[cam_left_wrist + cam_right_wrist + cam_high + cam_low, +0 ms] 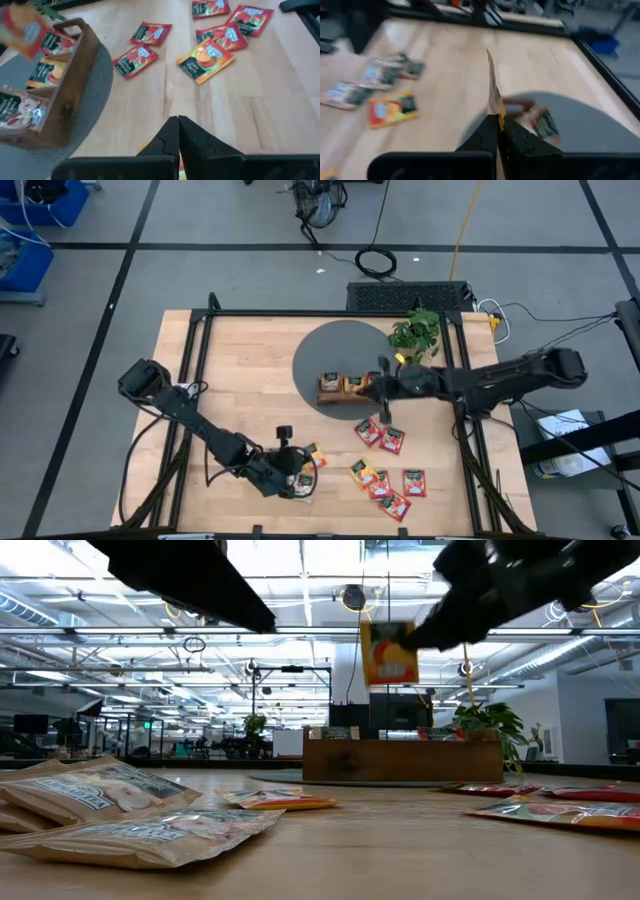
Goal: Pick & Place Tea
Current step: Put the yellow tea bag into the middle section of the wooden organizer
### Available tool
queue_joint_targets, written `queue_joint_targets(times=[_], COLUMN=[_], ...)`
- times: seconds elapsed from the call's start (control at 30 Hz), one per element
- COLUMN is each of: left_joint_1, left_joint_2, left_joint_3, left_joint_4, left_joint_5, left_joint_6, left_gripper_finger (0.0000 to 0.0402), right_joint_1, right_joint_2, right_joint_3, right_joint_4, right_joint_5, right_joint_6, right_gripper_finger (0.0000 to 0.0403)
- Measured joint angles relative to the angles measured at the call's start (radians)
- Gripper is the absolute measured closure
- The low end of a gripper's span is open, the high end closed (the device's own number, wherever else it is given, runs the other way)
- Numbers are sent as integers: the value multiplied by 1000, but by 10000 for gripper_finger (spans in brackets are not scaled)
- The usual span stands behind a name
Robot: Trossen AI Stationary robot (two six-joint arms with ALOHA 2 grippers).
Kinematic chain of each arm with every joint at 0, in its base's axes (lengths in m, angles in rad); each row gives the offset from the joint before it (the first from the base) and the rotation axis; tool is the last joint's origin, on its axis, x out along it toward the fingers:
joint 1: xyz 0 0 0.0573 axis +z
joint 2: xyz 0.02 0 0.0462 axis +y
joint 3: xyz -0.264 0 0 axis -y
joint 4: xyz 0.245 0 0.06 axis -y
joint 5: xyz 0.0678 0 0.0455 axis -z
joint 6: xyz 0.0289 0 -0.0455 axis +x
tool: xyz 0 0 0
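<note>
The tea sachets are small flat squares, red, orange and pale. Several lie loose on the wood between the tray and the near edge [385, 470] [207, 57], and some stand in the brown wooden tray [345, 388] [60, 95]. My right gripper [383, 380] [497, 125] is over the tray, shut on an orange sachet [390, 655]. My left gripper [290, 478] [178, 125] is shut near the near edge, above pale and orange sachets [305, 482] [100, 795] that lie flat on the table. My right gripper pinches the orange sachet between its two fingers at one edge [493, 112], seen edge-on in the right wrist view. The fingers slant down from the table's right. The sachet [390, 655] sticks out past the fingertips, lifted clear above the tray.
The tray rests on a dark grey round mat [335, 350]. A small green plant [415, 332] stands at the mat's far right. A black frame [300, 312] runs round the table. Bare wood lies left of the mat [240, 380].
</note>
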State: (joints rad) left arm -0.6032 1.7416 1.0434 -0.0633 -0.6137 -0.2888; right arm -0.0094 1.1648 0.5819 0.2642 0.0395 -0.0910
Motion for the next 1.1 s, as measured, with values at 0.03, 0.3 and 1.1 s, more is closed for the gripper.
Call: queue_joint_targets(times=[0.03, 0.3, 1.1], left_joint_1=[2, 24, 34], left_joint_2=[0, 0, 0], left_joint_3=[-13, -94, -108], left_joint_4=[6, 82, 90], left_joint_5=[1, 12, 37], left_joint_6=[-2, -35, -38], left_gripper_finger=[398, 389, 387], right_joint_1=[-30, -184, -226], right_joint_2=[11, 134, 56], right_joint_3=[0, 0, 33], right_joint_4=[-2, 21, -140], right_joint_5=[-21, -124, -120], right_joint_6=[3, 91, 97], right_gripper_finger=[403, 403, 403])
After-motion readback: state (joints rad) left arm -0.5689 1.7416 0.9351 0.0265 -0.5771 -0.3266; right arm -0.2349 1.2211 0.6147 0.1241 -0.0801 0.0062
